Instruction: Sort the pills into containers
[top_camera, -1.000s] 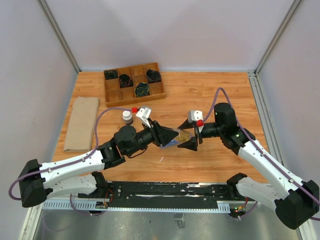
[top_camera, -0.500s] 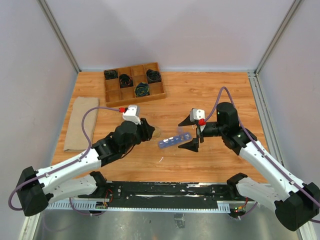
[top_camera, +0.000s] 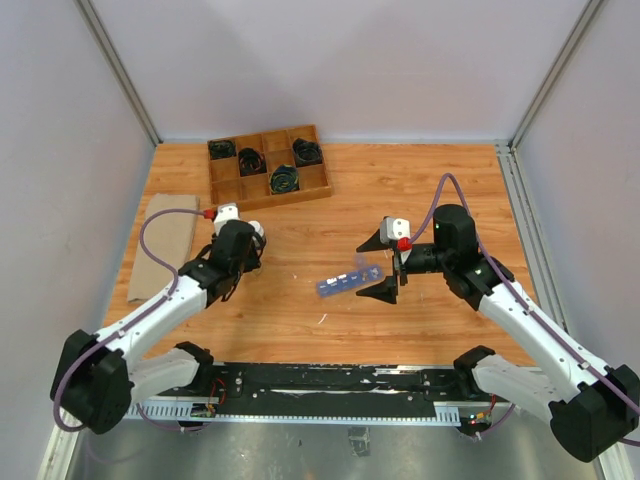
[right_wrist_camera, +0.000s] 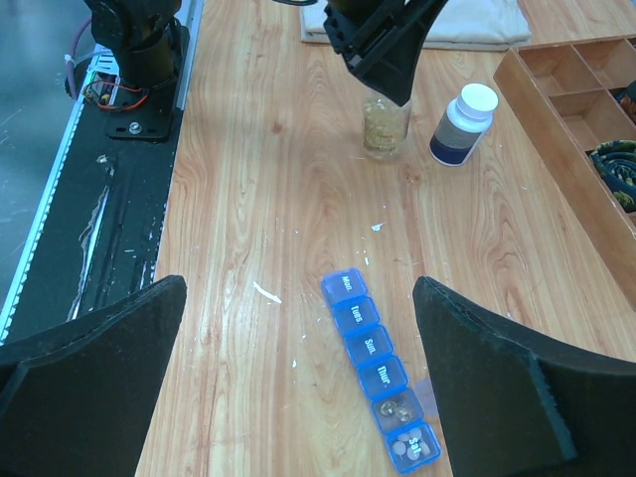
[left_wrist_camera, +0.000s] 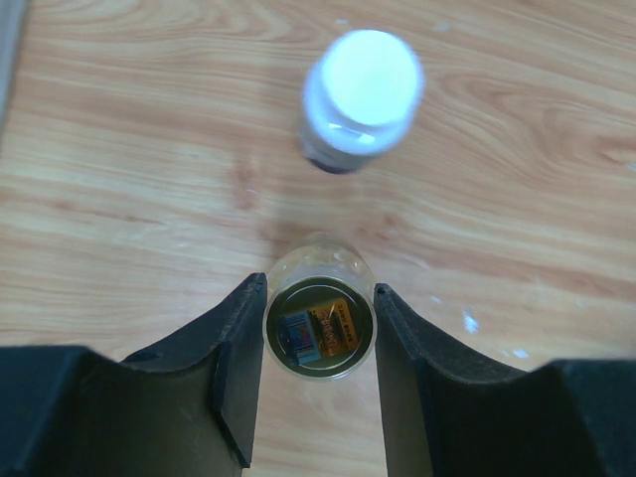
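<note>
Showing one vial (left_wrist_camera: 318, 328), one bottle (left_wrist_camera: 360, 94), one organizer (right_wrist_camera: 381, 373)

Illumination: bright, even and diffuse, supplied from overhead; shadows are kept soft and short on the counter (top_camera: 420, 180). Top view: sharp throughout. Left wrist view: white-capped bottle (left_wrist_camera: 360, 94) blurred, its cap bleached by glare; vial (left_wrist_camera: 318, 316) rendered crisp. Right wrist view: pill organizer (right_wrist_camera: 381, 370) labels legible; right claw (right_wrist_camera: 298, 288) shown with soft-edged, featureless black fingers (right_wrist_camera: 497, 388).
</note>
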Robot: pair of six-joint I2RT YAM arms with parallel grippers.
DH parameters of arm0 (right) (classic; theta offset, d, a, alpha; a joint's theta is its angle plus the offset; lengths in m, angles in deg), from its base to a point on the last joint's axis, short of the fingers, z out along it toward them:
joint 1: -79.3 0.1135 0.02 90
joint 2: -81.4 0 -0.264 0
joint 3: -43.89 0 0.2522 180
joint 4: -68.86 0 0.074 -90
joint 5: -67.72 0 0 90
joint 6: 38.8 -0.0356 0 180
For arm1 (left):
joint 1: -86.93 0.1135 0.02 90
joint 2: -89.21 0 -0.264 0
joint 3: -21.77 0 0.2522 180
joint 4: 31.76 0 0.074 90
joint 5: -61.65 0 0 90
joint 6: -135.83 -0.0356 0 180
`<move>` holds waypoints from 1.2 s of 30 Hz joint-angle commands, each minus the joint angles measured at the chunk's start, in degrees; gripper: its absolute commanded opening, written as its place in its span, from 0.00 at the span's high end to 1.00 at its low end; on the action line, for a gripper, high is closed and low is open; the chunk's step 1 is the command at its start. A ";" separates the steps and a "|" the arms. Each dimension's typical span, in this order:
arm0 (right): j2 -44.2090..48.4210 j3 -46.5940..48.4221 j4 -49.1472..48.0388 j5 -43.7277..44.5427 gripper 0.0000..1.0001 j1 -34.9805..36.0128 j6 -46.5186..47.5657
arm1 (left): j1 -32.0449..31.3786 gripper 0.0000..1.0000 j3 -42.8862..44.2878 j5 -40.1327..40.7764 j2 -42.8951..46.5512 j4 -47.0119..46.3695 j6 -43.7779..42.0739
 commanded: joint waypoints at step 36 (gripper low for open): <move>0.31 -0.37 -1.48 -0.72 0.01 -1.39 -0.51 | 23.54 0.29 20.45 -1.51 -19.38 -7.40 -4.94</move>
